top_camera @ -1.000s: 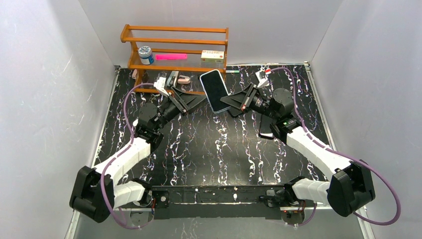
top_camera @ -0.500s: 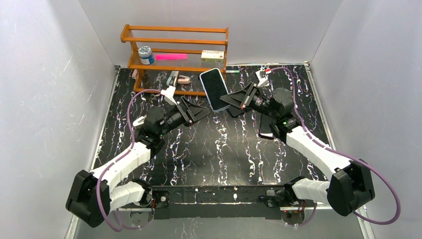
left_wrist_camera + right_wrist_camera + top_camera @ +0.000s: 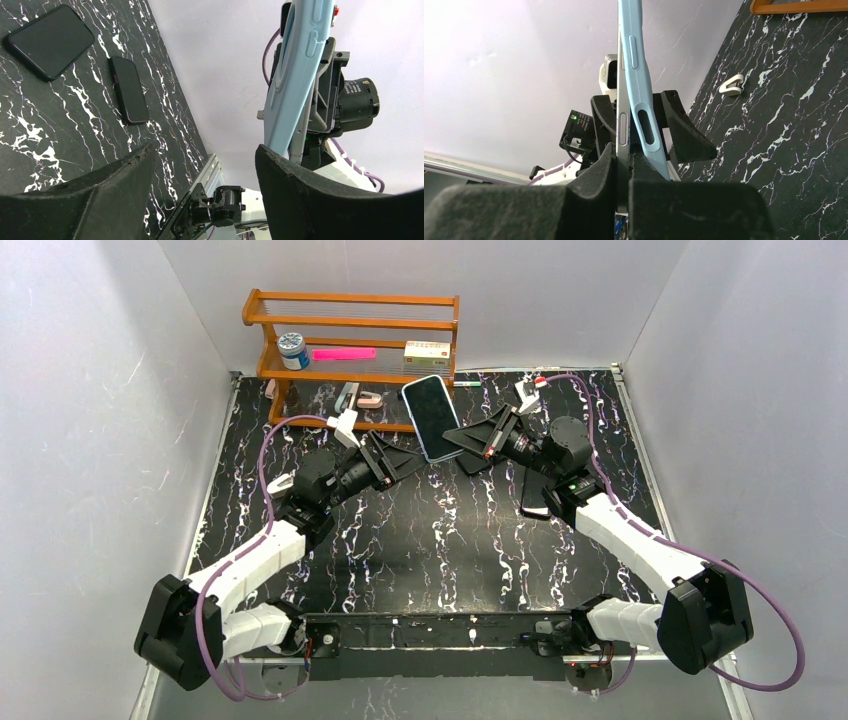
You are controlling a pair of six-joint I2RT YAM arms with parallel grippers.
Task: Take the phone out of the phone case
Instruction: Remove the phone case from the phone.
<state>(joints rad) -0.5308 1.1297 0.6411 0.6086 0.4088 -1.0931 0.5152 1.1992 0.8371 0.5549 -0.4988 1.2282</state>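
Note:
The phone [image 3: 430,417], black screen up, sits in a light blue case and is held tilted in the air in front of the shelf. My right gripper [image 3: 458,443] is shut on its lower right edge. In the right wrist view my right gripper [image 3: 623,161] pinches the phone's silver edge [image 3: 622,131], and the blue case [image 3: 638,85] splays away from it at the lower end. My left gripper [image 3: 408,456] is open just left of the phone. In the left wrist view my left gripper [image 3: 205,150] is empty, with the case [image 3: 295,85] above its right finger.
A wooden shelf [image 3: 350,308] at the back holds a jar [image 3: 292,350], a pink strip [image 3: 343,354] and a box [image 3: 427,356]. Two other dark phones [image 3: 50,40] [image 3: 129,90] lie on the marble table by my right arm. A white clip [image 3: 731,85] lies on the left.
My left arm has swung from the shelf's lower edge down and right, bringing its open gripper beside the held phone. The right gripper has raised the phone slightly.

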